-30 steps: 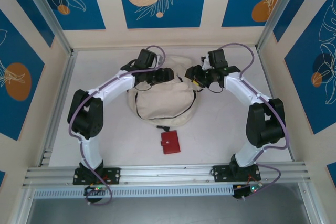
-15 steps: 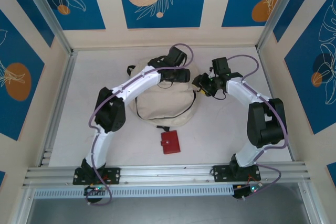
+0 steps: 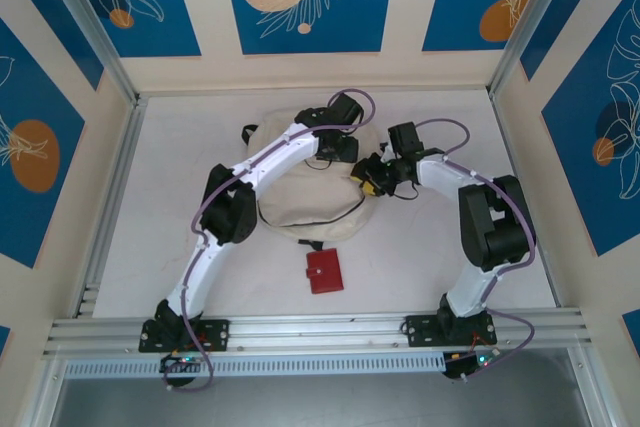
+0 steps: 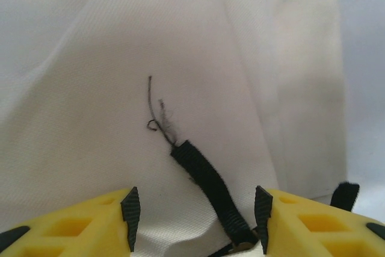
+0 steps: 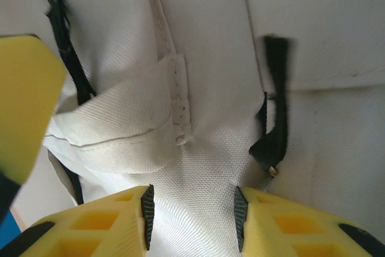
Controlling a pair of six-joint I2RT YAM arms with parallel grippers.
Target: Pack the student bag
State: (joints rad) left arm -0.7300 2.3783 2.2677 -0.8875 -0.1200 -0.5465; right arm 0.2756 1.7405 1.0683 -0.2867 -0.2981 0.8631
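Left gripper (image 4: 195, 209) hangs with its jaws apart, clamping nothing, and the right gripper (image 5: 192, 209) just beside it is likewise parted. Directly beneath both lies the student bag (image 3: 310, 202), slumped flat, cream cloth under each pair of fingers. Nearer the arm bases than either gripper, clear of the bag, a red wallet (image 3: 323, 271) waits outside. Between the left jaws runs a black strap tab (image 4: 204, 179), unpinched. Packing looks barely begun to me: opening the bag and loading the wallet remain.
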